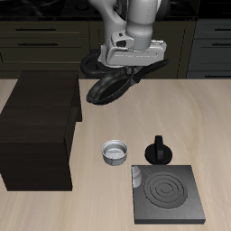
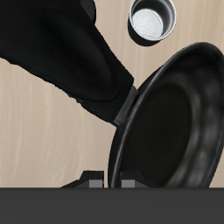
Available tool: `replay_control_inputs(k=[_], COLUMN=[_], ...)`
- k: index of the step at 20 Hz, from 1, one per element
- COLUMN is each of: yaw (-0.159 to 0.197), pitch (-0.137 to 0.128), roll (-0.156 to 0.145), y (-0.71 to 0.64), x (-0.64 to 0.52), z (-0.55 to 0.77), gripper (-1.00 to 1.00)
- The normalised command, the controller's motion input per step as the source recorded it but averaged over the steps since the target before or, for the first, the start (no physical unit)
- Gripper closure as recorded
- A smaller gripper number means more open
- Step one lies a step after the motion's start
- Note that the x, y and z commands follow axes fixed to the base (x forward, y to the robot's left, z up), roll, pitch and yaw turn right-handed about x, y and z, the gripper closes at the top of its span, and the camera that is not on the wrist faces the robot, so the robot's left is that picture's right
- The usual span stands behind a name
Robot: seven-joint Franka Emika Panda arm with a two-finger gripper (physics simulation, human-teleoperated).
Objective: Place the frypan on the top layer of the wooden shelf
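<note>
The frypan is black and round. It hangs tilted in the air under my gripper, which is shut on it. It is beside the back corner of the wooden shelf, apart from the shelf's flat top. In the wrist view the pan's bowl fills much of the frame. Its long handle runs away from it. My gripper closes near where the handle meets the rim. The exact grip point is hidden.
A small silver bowl stands on the table in front of the pan and also shows in the wrist view. The stove's round black knob is beside it. A flat square black stove plate lies near the front edge.
</note>
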Motion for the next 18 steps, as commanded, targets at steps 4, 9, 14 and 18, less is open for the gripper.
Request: replay_control_inputs(k=[4,9,14,18], yaw=[-0.022,-0.024,-0.055,-0.055], pitch=[0.011,0.01,0.007,0.02], roll=[-0.008,0.017,0.031,0.009], y=[-0.06,0.02,0.0,0.05], x=[0.11,0.18,0.33,0.47], z=[0.0,0.05,0.06,-0.03], gripper=[1.0,1.0,1.0,1.0])
